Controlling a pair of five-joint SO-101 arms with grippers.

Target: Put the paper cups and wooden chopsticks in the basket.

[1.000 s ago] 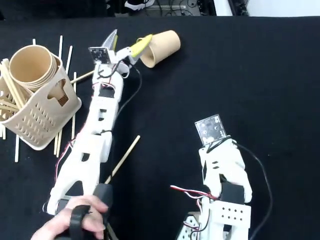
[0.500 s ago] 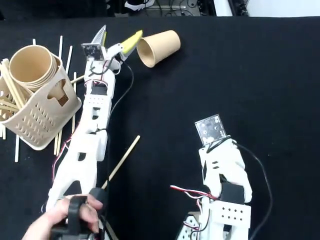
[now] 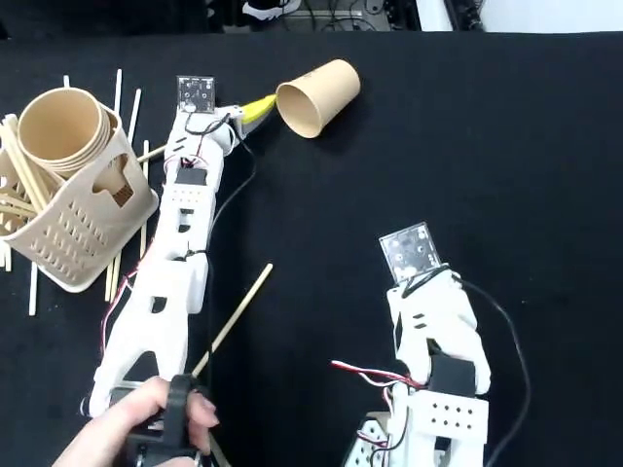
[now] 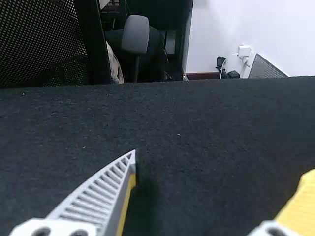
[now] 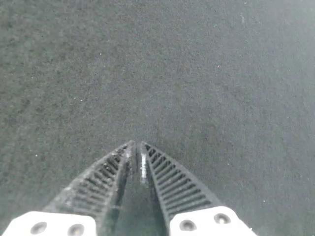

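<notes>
Still no grasp: left gripper (image 4: 221,167) has swung back beside the paper cup (image 3: 316,97), jaws spread wide and empty. The cup lies on its side on the surface (image 3: 506,175), nudged slightly right versus a second ago, well apart from the basket (image 3: 73,229). Right gripper (image 5: 136,147) clenched, parked. Needs a re-approach; loose chopstick (image 3: 238,309) also pending.

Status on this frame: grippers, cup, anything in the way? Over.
Left gripper open beside tipped paper cup, not gripping. Right gripper shut. Loose chopstick lies by left arm, cup unobstructed.
</notes>
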